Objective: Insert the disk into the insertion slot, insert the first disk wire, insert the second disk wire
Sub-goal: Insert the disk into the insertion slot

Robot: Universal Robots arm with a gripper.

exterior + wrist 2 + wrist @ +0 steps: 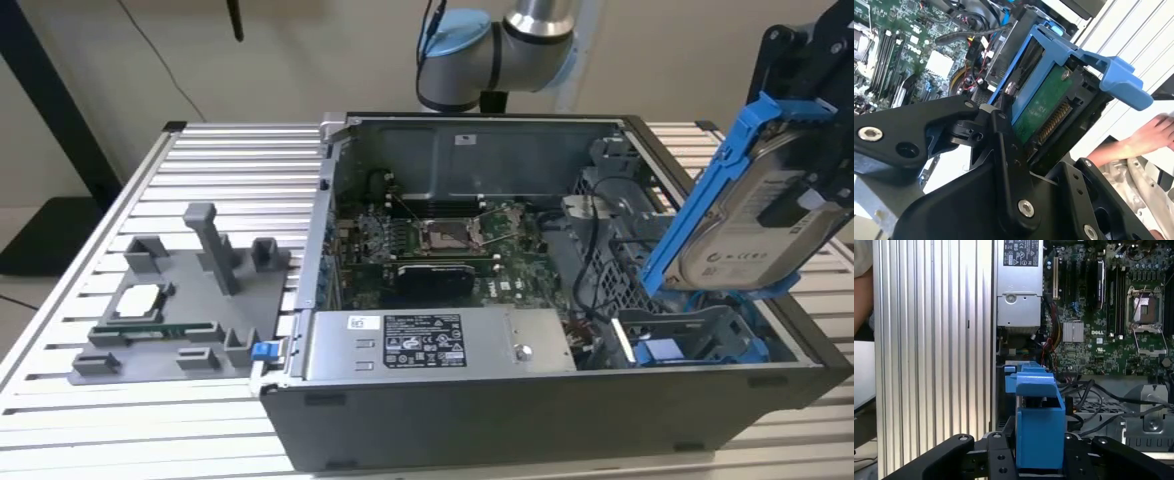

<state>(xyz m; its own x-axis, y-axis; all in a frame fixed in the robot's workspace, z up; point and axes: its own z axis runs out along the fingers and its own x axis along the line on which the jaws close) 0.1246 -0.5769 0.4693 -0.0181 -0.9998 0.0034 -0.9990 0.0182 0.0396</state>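
The gripper (798,200) is closed on the disk (747,225), with its black fingers pressed against the two broad faces of the disk. It holds the disk in the air over the corner of the open computer case (534,420) at the exterior view's right. The disk is tilted steeply with its labelled face showing, and its lower end is just above the insertion slot (694,340) without being in it. The slot is a grey bay with blue fittings, next to the power-supply box (434,342). In the second wrist view the gripper (1039,145) clamps the disk (1046,105), whose green circuit-board underside and connector row show inside the blue frame. A person's hand (1146,135) rests beyond it at the table's edge. In the first wrist view the blue frame of the disk (1039,420) stands upright between the fingers (996,452). Past it lie loose dark cables (1089,395), the motherboard (1104,315) and the power-supply box (1019,285). The case sits on a ribbed metal table (227,150). A grey tray (187,300) holding small parts lies on the table, close beside the case, towards the exterior view's left.
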